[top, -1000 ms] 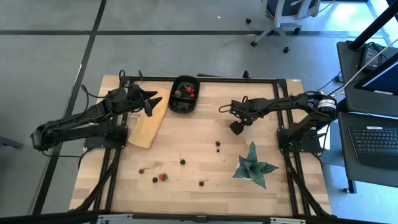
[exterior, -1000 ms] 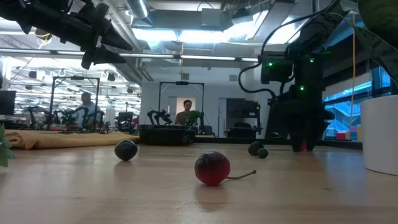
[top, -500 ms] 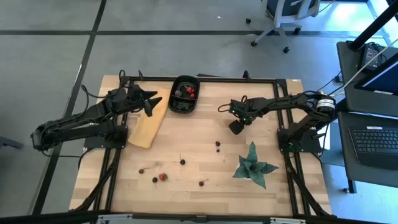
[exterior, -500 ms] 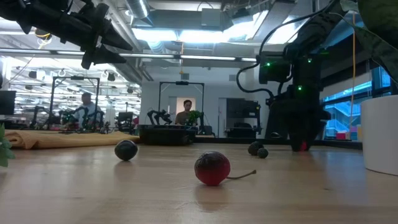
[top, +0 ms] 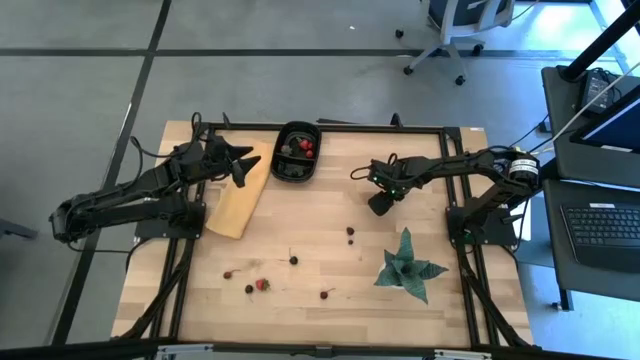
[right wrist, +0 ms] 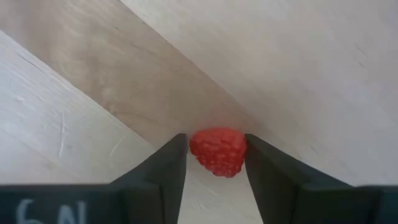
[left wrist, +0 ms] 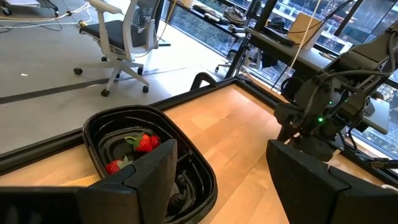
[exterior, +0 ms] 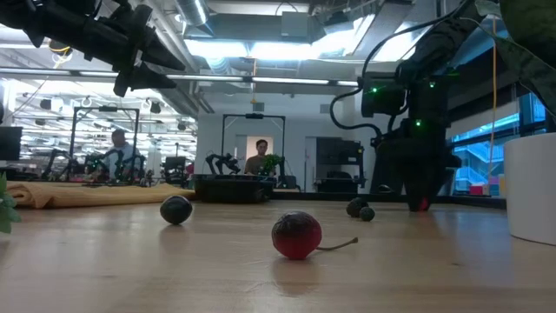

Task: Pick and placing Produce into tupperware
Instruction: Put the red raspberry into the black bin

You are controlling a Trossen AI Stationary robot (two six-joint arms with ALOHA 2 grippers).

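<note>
1. The right pincer (top: 379,205) is lowered to the bench (top: 440,300), right of centre. In the right wrist view its two fingers (right wrist: 163,167) sit against either side of a red berry (right wrist: 217,151), so the pincer is clamped on that fruit (the berry rests on the wood).
2. The left pincer (top: 238,166) waits with its fingers apart above the far end of the tan board (top: 237,200), just left of the tupperware (top: 297,153).
3. The tupperware stands at the far edge of the bench, well apart from the right pincer. It already holds red strawberries (left wrist: 145,142) and some dark fruit.
4. Loose produce remains on the near half of the bench: a dark cherry pair (top: 350,234), a single dark cherry (top: 293,260), a strawberry (top: 262,284) and further small berries beside it. A green star-shaped plant (top: 408,266) stands to the near right and is not part of the load.
5. Handling judgement: the berry looks light, soft and easily bruised, with a bumpy skin that should give fair friction. Grip force should be kept low.
6. Hold point: the fingers are best placed across the widest part of the body, as they now appear to be; a hold nearer the tip could let the fruit squirt out.
7. Risk: the berry may roll when released, so a low release inside the raised rim is advisable.
</note>
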